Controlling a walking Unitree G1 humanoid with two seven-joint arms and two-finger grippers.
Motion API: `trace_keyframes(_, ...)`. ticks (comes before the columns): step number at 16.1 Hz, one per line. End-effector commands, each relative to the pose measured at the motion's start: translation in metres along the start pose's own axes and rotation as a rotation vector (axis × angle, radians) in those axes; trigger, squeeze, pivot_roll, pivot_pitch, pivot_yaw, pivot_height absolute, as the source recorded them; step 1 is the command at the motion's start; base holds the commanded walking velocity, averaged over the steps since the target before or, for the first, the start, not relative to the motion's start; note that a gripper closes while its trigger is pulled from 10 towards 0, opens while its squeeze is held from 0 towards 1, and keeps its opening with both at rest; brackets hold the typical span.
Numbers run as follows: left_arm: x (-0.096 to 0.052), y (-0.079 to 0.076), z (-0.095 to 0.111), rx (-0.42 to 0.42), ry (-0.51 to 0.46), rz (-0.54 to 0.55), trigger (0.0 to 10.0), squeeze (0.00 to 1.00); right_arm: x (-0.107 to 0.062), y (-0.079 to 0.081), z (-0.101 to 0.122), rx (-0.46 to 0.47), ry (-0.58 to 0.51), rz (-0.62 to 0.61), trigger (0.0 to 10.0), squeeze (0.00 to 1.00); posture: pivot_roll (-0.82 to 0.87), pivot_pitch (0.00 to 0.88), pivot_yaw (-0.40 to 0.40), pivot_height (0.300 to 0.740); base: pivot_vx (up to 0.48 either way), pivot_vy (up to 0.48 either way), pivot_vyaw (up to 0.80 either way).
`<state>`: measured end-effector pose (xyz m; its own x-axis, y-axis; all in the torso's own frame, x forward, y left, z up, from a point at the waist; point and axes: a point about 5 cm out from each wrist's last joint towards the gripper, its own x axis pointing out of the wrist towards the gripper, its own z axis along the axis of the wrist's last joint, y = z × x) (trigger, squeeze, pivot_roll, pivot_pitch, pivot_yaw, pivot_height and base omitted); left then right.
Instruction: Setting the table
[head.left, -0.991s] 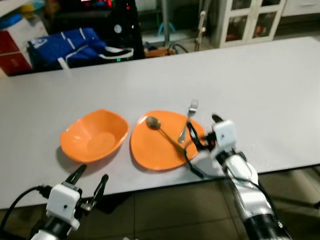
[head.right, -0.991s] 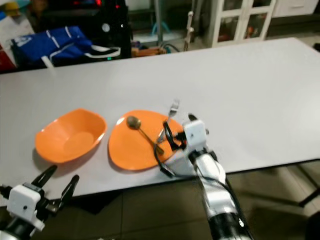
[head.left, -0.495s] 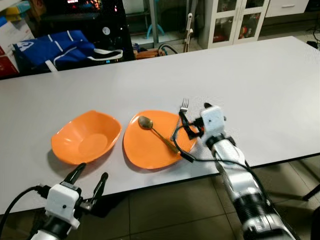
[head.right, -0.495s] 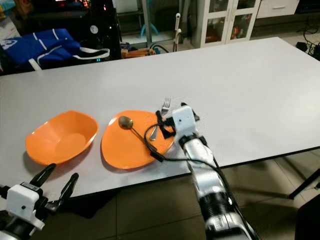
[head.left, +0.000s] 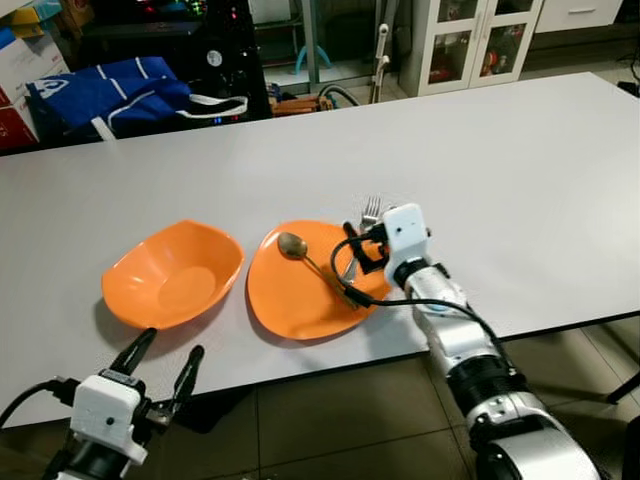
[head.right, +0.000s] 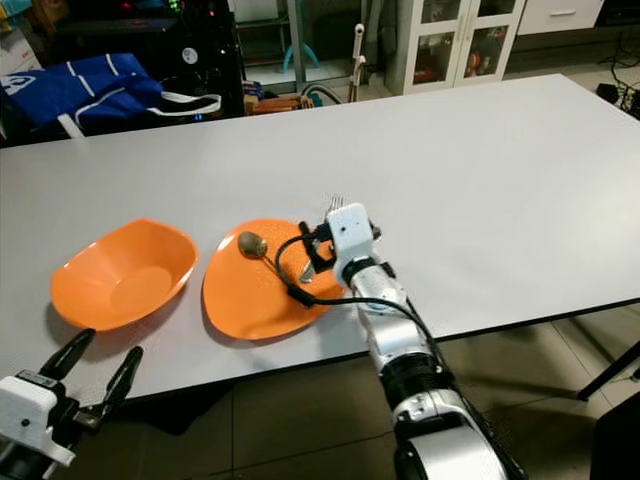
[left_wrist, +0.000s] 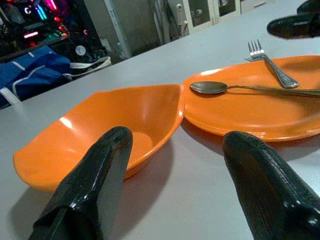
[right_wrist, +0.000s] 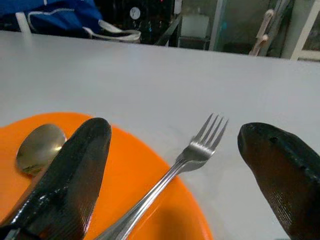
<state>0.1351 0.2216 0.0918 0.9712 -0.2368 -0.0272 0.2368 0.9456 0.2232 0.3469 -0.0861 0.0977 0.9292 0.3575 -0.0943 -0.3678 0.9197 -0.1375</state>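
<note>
I see the fork (right_wrist: 192, 160) lying lengthwise between my spread right claw (head.left: 362, 249), tines pointing away onto the counter (head.left: 520, 180); its handle end shows on the plate.

Orange plate (head.left: 300, 300) and orange bowl (head.left: 175, 275) — plain, on a pale grey surface (head.left: 520, 180); silver fork (right_wrist: 187, 162), brassy spoon (head.left: 305, 256), blue bag (head.left: 105, 90) behind.

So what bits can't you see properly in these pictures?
- Fork handle: head views, the right gripper covers part of it.
- Spoon handle end: left wrist view, cut off by the picture edge.
- Cabinet contents: head views, too small.
</note>
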Motion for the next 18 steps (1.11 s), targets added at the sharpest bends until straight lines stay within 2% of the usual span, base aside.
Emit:
trace_keyframes(1,-0.001,0.003,0.004,0.010,-0.009,0.014,10.0,0.00,0.006,0.004,0.009,-0.001,-0.027,0.024,10.0,0.00,-0.02,0.000,0.105,0.740,0.000,0.000,0.00)
trace_keyframes(3,-0.003,0.003,0.006,0.013,-0.010,0.020,10.0,0.00,0.011,0.008,0.010,0.003,-0.006,0.044,10.0,0.00,-0.02,0.000,0.105,0.740,0.000,0.000,0.00)
trace_keyframes(4,0.017,0.004,0.015,0.014,-0.027,0.018,10.0,0.00,0.013,0.010,0.010,0.000,0.002,0.053,10.0,0.00,-0.01,0.000,0.100,0.740,0.000,0.000,0.00)
trace_keyframes(5,0.047,0.004,0.034,0.019,-0.056,0.015,10.0,0.00,0.014,0.010,0.010,-0.013,0.009,0.060,10.0,0.00,-0.01,0.000,0.100,0.740,0.000,0.000,0.00)
trace_keyframes(6,0.053,0.004,0.039,0.022,-0.059,0.016,10.0,0.00,0.014,0.011,0.009,-0.021,0.017,0.062,10.0,0.00,-0.01,0.000,0.098,0.740,0.000,0.000,0.00)
trace_keyframes(9,0.055,0.004,0.040,0.024,-0.055,0.021,10.0,0.00,0.012,0.008,-0.001,-0.070,0.066,0.038,10.0,0.00,-0.01,0.000,0.097,0.740,0.000,0.000,0.00)
trace_keyframes(13,0.059,0.003,0.043,0.014,-0.028,0.027,10.0,0.00,0.013,0.007,-0.002,-0.058,0.064,0.017,10.0,0.00,-0.01,0.000,0.096,0.740,0.000,0.000,0.00)
trace_keyframes(18,0.058,0.005,0.042,0.005,0.001,0.062,10.0,0.00,0.009,-0.003,-0.002,-0.045,0.026,-0.030,10.0,0.00,-0.02,0.000,0.092,0.740,0.000,0.000,0.00)
